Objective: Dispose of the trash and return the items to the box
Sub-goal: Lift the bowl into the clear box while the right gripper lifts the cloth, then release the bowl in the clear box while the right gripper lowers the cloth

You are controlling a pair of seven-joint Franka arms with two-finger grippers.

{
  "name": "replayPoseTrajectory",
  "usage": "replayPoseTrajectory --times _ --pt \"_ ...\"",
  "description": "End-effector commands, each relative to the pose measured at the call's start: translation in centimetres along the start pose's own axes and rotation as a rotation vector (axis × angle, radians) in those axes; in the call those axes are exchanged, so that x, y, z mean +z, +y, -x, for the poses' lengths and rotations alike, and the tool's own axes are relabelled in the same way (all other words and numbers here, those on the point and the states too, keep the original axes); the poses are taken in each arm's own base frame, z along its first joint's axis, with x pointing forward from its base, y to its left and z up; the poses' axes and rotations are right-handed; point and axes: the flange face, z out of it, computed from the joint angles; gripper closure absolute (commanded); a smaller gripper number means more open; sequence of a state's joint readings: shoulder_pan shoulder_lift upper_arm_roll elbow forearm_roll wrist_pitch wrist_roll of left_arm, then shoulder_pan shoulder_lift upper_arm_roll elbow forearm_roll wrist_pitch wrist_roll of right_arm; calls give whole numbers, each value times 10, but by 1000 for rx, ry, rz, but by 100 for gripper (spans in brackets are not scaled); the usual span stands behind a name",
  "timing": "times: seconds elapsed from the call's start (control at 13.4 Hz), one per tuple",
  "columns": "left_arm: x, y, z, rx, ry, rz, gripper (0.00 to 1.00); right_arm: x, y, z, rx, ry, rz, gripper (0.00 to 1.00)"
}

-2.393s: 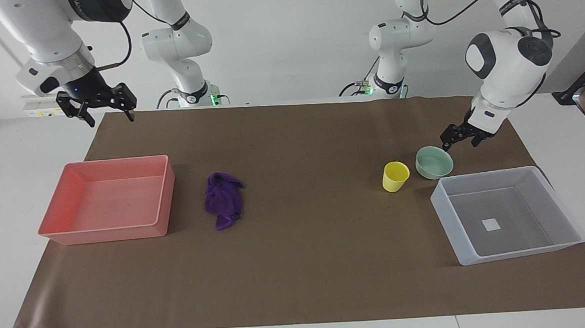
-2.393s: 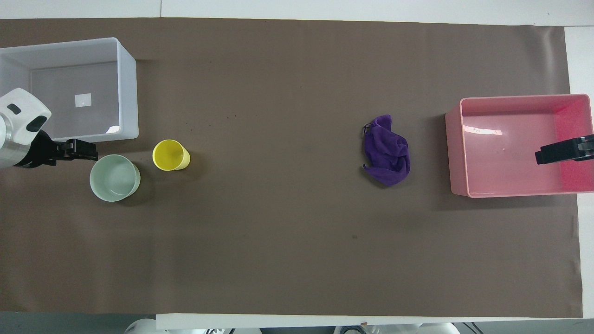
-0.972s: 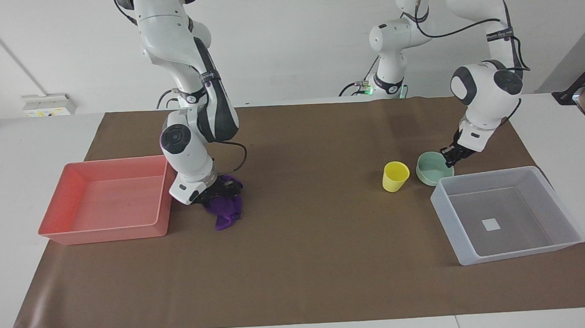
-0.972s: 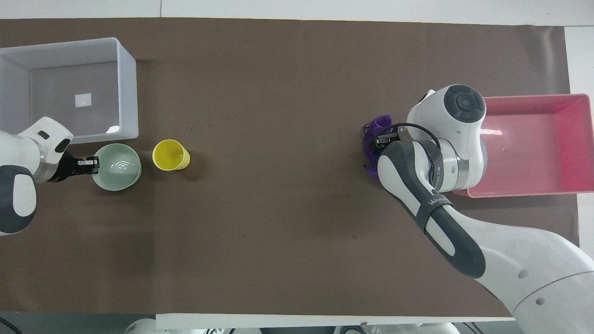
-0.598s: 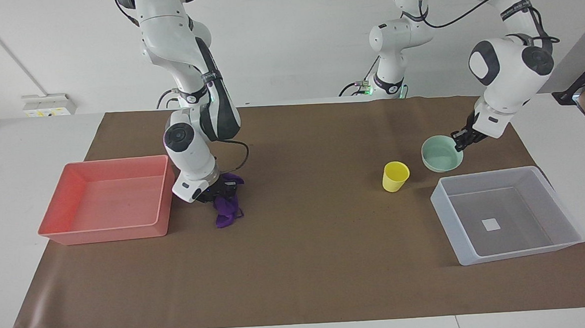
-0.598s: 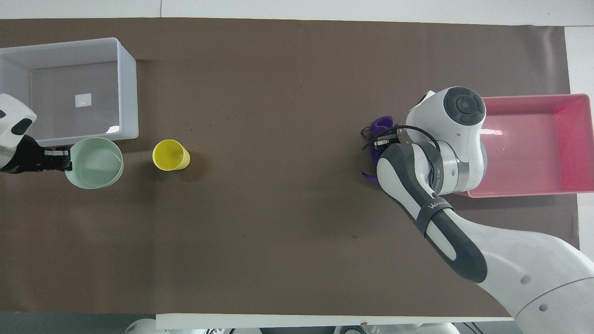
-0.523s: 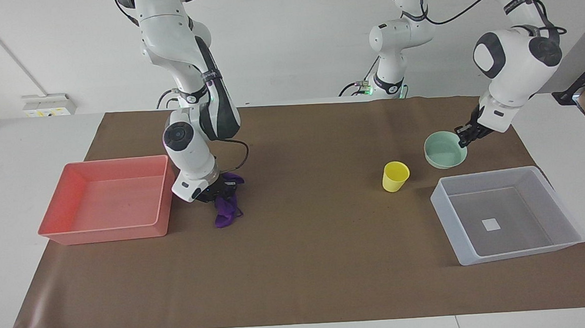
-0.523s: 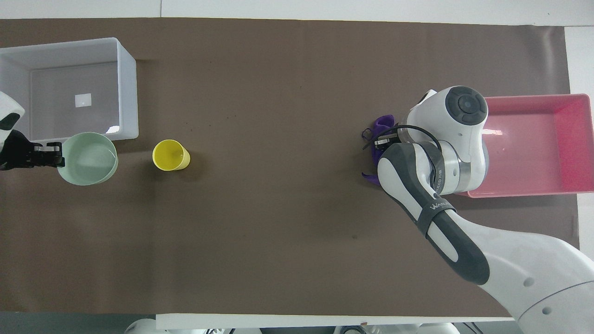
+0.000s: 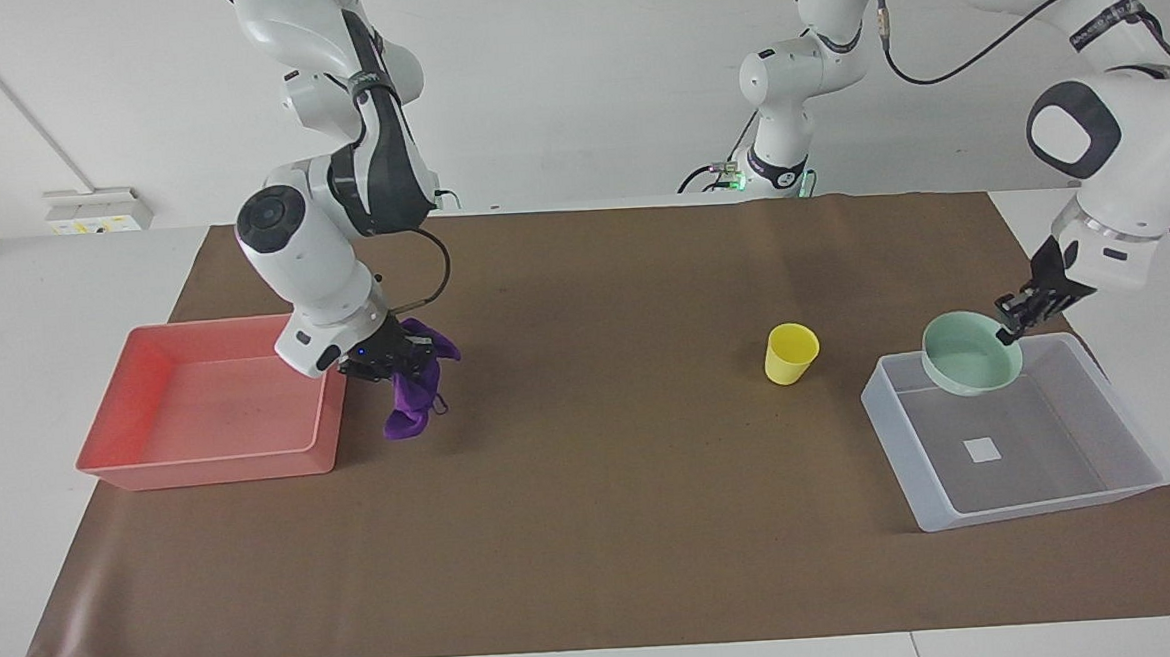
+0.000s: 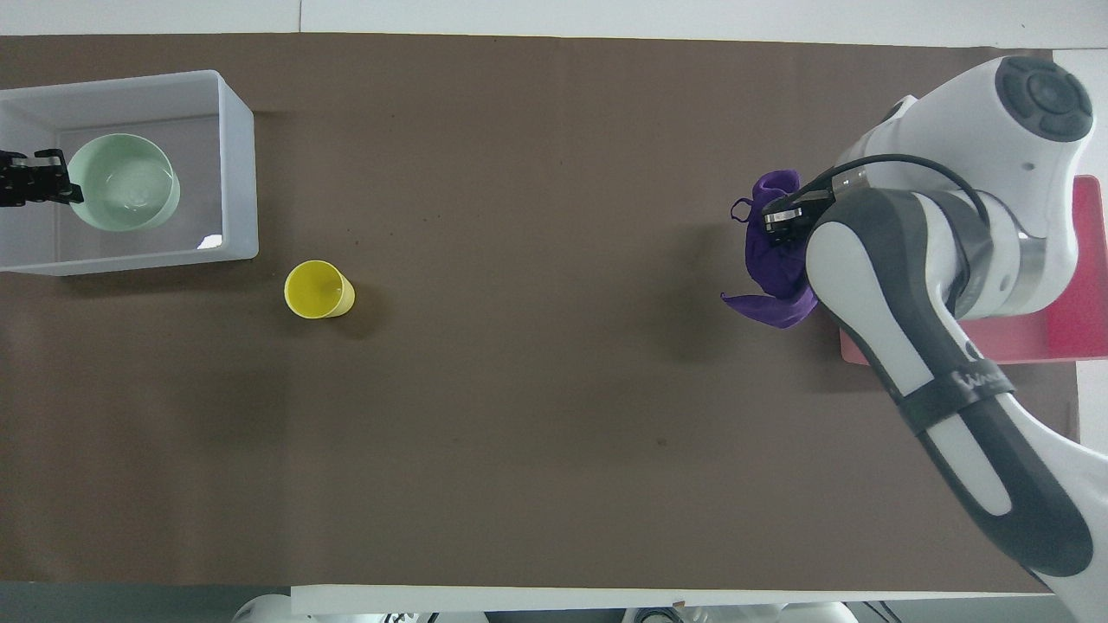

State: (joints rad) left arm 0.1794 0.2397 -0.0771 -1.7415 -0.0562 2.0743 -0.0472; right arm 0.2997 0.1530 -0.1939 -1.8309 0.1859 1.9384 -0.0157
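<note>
My right gripper is shut on the purple rag, which hangs in the air over the mat just beside the pink tray; the rag also shows in the overhead view. My left gripper is shut on the rim of the mint-green bowl and holds it tilted over the translucent box; in the overhead view the bowl lies over the box. The yellow cup stands upright on the mat beside the box and also shows in the overhead view.
The pink tray stands at the right arm's end of the table; in the overhead view the right arm covers most of the tray. A brown mat covers the table.
My right gripper has lifted the rag off the mat and carried it toward the pink tray. My left gripper has carried the bowl from beside the cup to over the box.
</note>
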Motion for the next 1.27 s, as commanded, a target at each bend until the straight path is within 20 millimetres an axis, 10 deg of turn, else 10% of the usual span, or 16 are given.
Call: replayPoseTrajectory --times 0.0,0.15,0.22,0.3,0.37,0.67,0.97,1.05,1.2 --pt "40 -10 -25 -35 32 17 100 -46 42 -1 -1 -14 2 100" --pt "68 -9 -29 -28 38 15 100 -70 81 7 -33 -21 49 100" --pt "80 -5 -25 -3 29 1 80 -72 101 13 -44 -32 71 100" --pt "82 -4 -24 29 39 -34 9 -70 126 20 -62 -32 77 100" --pt "76 -3 -24 30 43 -49 0 -62 142 27 -68 -34 75 100" --pt "-12 36 4 78 14 -57 0 1 187 46 -25 4 94 100" --pt "-27 133 75 160 -224 -103 0 64 192 54 -28 32 115 96" --pt "-18 150 94 169 -240 -113 0 68 191 56 -38 22 113 85" --pt "6 174 129 133 -188 -111 0 64 189 53 -42 24 112 22"
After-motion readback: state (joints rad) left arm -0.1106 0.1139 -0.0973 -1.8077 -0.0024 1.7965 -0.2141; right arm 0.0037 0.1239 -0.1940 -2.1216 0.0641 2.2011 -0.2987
